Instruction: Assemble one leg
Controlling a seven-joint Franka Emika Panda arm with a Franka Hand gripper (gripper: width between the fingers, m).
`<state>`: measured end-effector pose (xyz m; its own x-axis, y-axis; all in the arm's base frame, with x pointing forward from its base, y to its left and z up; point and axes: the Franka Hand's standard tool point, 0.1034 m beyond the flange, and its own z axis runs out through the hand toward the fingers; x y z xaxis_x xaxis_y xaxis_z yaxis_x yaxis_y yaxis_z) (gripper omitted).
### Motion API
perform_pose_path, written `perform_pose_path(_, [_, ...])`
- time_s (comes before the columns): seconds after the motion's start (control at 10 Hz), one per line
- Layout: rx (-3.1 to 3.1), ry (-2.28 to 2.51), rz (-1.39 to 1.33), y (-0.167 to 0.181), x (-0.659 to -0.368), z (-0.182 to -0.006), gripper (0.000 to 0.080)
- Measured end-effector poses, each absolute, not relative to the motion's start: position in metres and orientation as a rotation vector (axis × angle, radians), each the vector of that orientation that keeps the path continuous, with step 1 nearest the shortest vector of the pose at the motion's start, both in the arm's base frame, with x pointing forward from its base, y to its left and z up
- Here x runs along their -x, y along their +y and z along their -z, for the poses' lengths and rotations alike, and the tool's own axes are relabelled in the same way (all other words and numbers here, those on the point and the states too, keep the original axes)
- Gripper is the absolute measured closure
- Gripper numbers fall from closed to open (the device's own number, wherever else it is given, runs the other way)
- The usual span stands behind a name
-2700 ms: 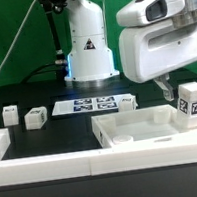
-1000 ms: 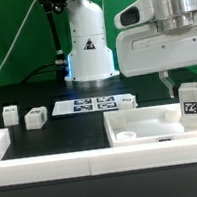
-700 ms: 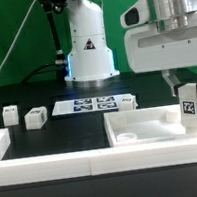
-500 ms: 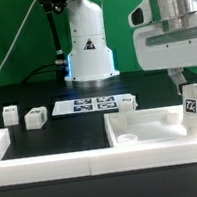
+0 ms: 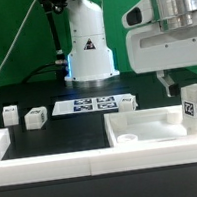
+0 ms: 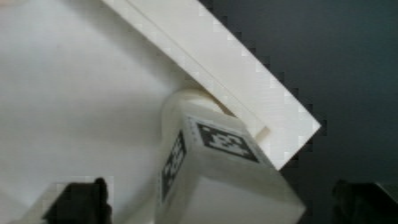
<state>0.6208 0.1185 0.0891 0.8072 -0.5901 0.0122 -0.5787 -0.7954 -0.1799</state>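
The leg [image 5: 196, 108], a small white block with a black-and-white tag facing the camera, stands on end at the right end of the large white tray piece [image 5: 141, 133]. My gripper [image 5: 185, 83] is open just above it, one finger [image 5: 166, 81] showing to the exterior view's left of the leg's top. In the wrist view the leg [image 6: 222, 165] leans against the tray's raised rim [image 6: 214, 70]. It lies between my two dark fingertips [image 6: 75, 200], which stand wide apart and do not touch it.
Three more small white blocks sit on the black table: two at the exterior view's left [image 5: 8, 114] [image 5: 35, 118] and one behind the tray [image 5: 127, 103]. The marker board [image 5: 87, 105] lies before the robot base [image 5: 88, 47]. A white ledge [image 5: 45, 170] runs along the front.
The gripper turned above the leg at the tray's right end. Its fingers are open above the leg, which now stands alone.
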Motion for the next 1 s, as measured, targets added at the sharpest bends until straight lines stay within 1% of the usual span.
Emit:
perform_pose_path(0.1, [2.896,0.729,0.125,0.12,-0.624,-0.09,0.0159])
perform_pose_path(0.4, [3.042,0.17,0.162,0.116,-0.626,-0.081,0.0151])
perform_pose_path(0.5, [3.068,-0.009,0.18,0.116,-0.626,-0.081,0.0151])
perform_pose_path(0.7, [3.066,-0.079,0.234,0.111,-0.625,-0.08,0.0151])
perform_pose_path(0.8, [3.067,-0.112,0.229,0.112,-0.624,-0.079,0.0273])
perform_pose_path(0.9, [3.066,-0.111,0.231,0.112,-0.624,-0.08,0.0273])
perform_pose_path(1.0, [3.066,-0.112,0.23,0.112,-0.624,-0.079,0.0412])
